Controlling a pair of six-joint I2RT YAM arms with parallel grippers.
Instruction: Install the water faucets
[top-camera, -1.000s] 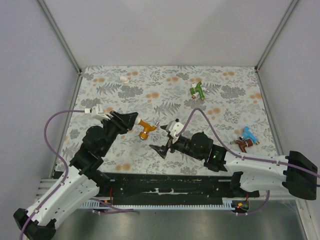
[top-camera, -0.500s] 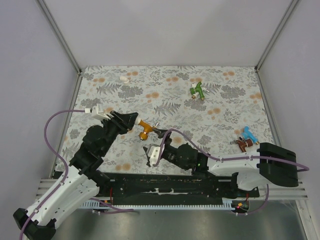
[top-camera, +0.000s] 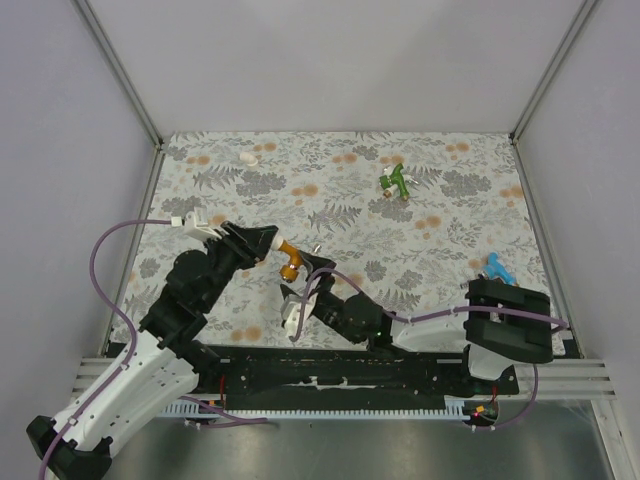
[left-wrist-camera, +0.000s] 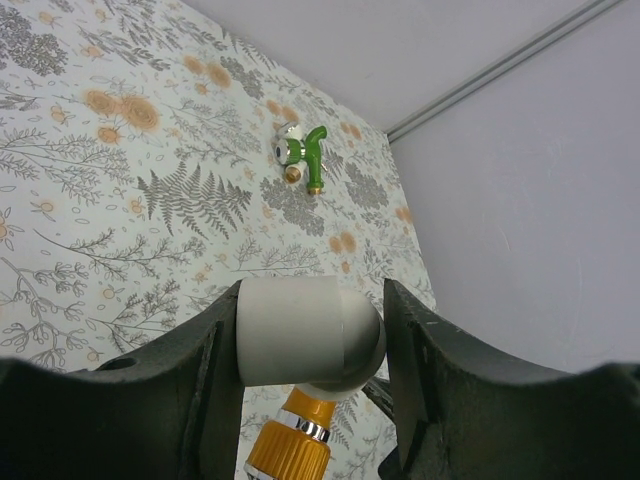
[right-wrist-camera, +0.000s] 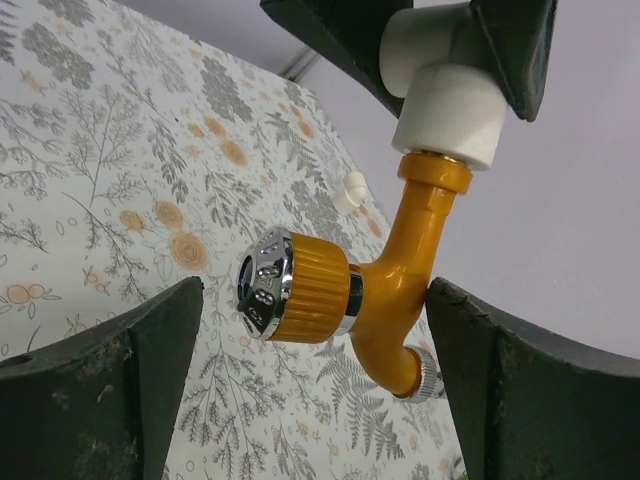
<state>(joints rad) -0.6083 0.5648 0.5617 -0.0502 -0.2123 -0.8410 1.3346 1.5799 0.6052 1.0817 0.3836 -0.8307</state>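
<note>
right gripper (right-wrist-camera: 312, 300) now around orange faucet (right-wrist-camera: 385, 300)

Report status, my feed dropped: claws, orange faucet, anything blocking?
Left claw shut on white elbow, orange faucet seated in its end. Right claw open, fingers either side of faucet. Nothing blocking seen.

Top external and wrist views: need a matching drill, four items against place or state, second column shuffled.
Column A
1. orange faucet
2. green faucet
3. blue faucet
4. right gripper

Column B
a. lying on the far half of the floral mat, right of centre
b. open, one finger on either side of the orange faucet
c. lying at the right edge of the floral mat
d. joined to the white elbow clamped in the left gripper

Pairs: 1-d, 2-a, 3-c, 4-b
</note>
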